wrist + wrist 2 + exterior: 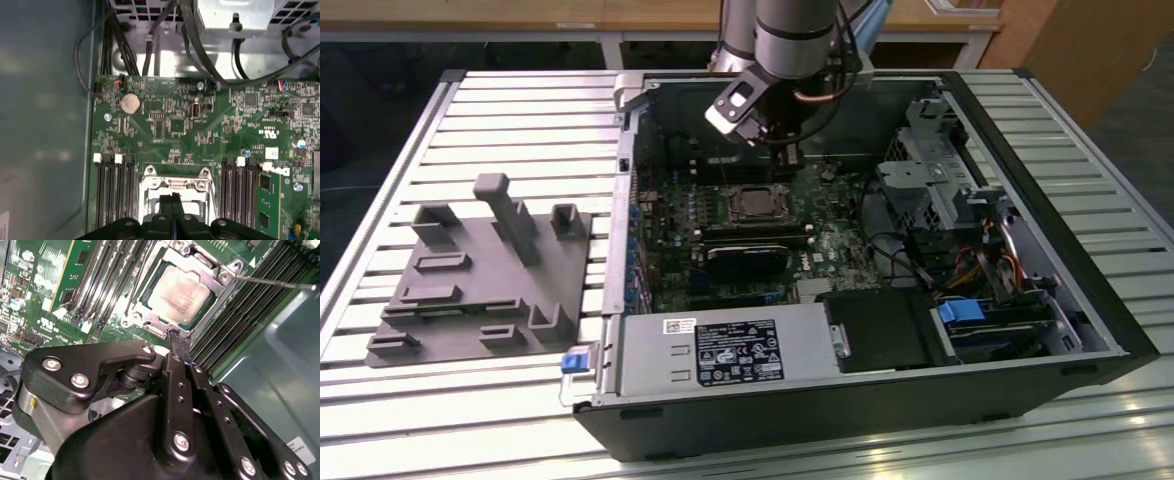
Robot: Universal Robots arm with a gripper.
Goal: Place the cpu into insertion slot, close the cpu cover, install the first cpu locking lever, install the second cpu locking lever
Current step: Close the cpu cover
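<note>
The cpu [177, 292], a square chip with a silvery top, lies flat in the insertion slot [732, 205] on the green board. The cpu cover [220, 276], a silvery frame with a window, lies down around it. A thin silver locking lever [275, 282] runs out from the socket's corner over the memory slots. My gripper [175, 334] is shut with nothing between its fingers. Its tips hang just off the socket's edge, also seen in the first wrist view [172, 197]. In the exterior view the gripper [790, 165] hovers just behind the socket.
Long black memory slots [250, 305] flank the socket. A memory module sits in front of it. The open case's walls [630, 130], drive cage [921, 190] and cables [961, 265] crowd the exterior view's right. A grey fixture [480, 270] stands on the exterior view's left.
</note>
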